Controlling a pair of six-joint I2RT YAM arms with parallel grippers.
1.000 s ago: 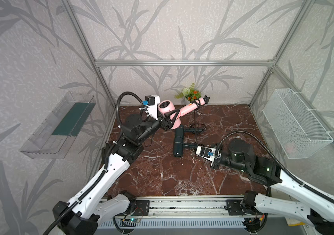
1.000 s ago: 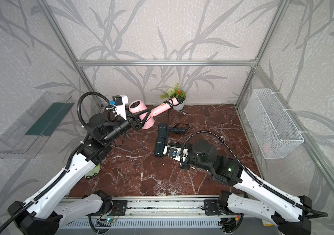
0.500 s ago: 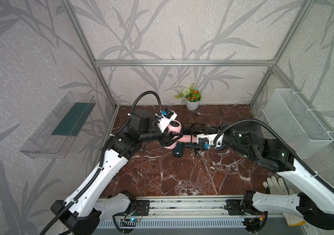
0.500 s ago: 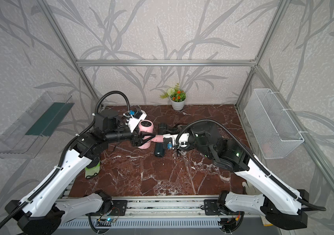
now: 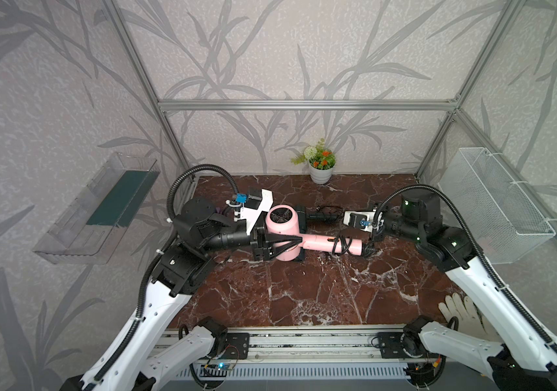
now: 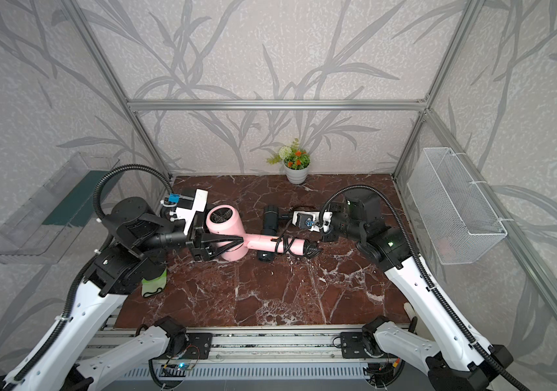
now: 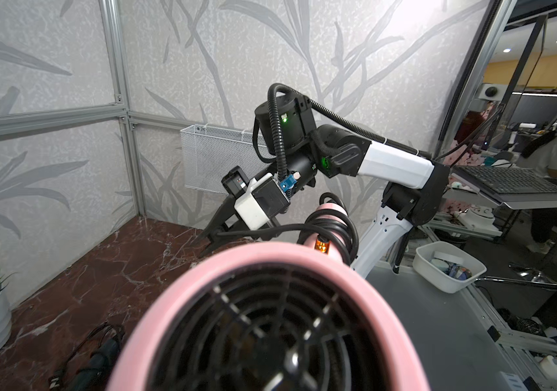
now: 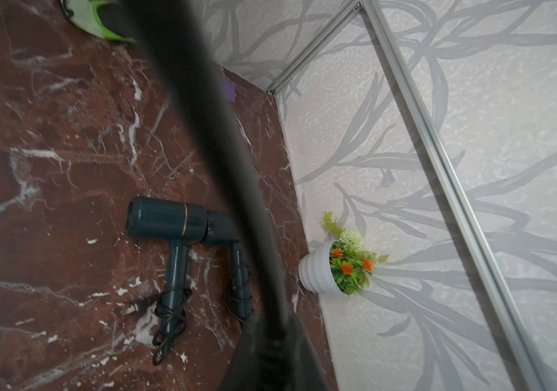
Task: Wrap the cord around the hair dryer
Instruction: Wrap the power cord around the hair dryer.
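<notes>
Top views: left pincer (image 5: 295,241) is clamped on the barrel of the pink hair dryer (image 5: 287,230). The dryer looks lifted off the desk (image 5: 304,298) mid-scene, handle pointing at the right arm. Cord (image 5: 341,244) has a few turns bunched near the handle's free end. Risk: the turns sit close to that end, so slack or a sideways tug could slide them off. The barrel is round, so a hard cord pull may twist it in the grip. Right pincer (image 5: 370,246) sits just beside the handle tip, jaws nearly together.

Left wrist: intake grille (image 7: 270,331) fills the lower frame and hides this arm's own jaws. Cord (image 7: 270,232) runs from the coil to the right pincer (image 7: 207,237) and is pinched at the tips. That hold is thin; if it slips, the coil likely springs loose.

Right wrist: cord (image 8: 202,135) probably is the blurred black band across the lens. Own jaws show as a dark wedge at the bottom centre. Dark hair dryer (image 8: 165,220) lies on the desk below, handle already wrapped. Snag risk if the free cord drops onto it.
</notes>
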